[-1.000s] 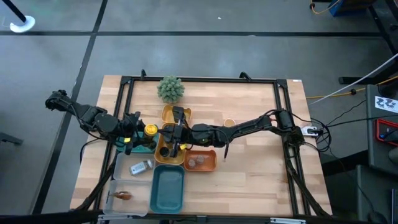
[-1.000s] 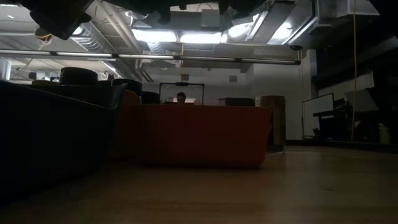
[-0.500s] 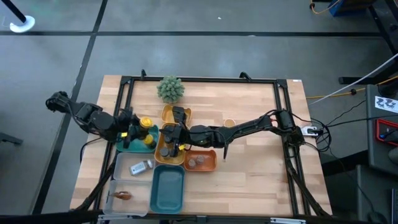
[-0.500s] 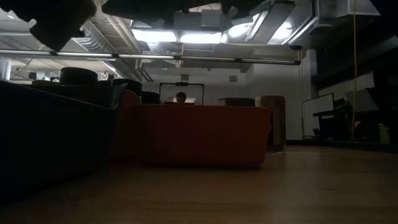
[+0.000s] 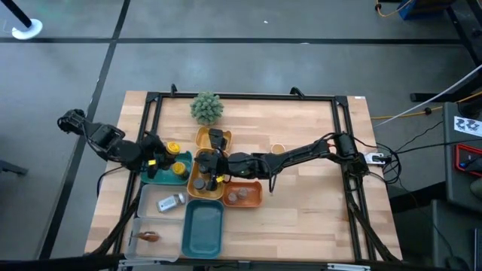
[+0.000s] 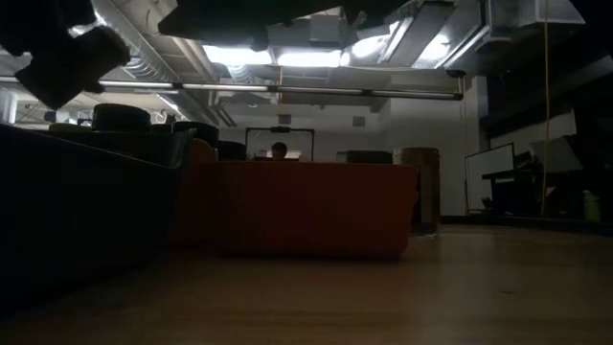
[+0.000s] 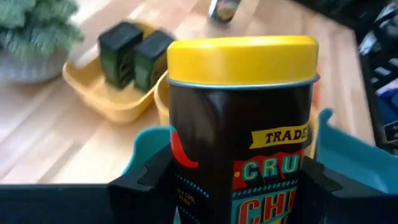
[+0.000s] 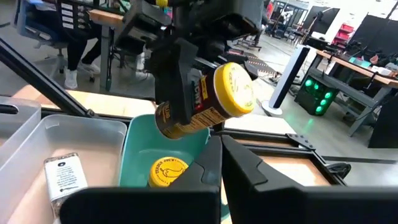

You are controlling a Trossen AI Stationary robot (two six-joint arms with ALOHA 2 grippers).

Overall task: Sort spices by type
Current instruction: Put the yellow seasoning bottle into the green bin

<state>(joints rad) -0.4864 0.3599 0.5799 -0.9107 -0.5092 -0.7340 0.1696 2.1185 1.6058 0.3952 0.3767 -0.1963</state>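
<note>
From table height almost nothing reads: dark tray walls fill the near side and both arms are only black shapes overhead. From above, the right arm covers much of the yellow tray (image 5: 200,183), so what lies beneath it is hard to tell. The labels on the jars are too small to make out from overhead.

The left claw (image 5: 163,153) hangs above the teal tray (image 5: 155,175) near the table's left edge, its fingers (image 7: 140,180) clamped on either side of a yellow-capped jar (image 7: 244,124) with a dark printed label. The jar is lifted clear of the tray, tilted in the right wrist view. A second yellow cap (image 8: 168,171) sits in the same teal tray underneath.

The right claw (image 5: 205,179) is over the yellow tray at mid-table, fingers pressed together with nothing between them.

Two dark boxes (image 7: 134,55) stand side by side in another yellow tray (image 7: 112,102) toward the far edge, near the green plant (image 5: 205,107). A white-labelled jar (image 5: 172,201) lies on its side in the grey tray (image 5: 147,197). Round brown lids show in the orange tray (image 5: 242,200).
</note>
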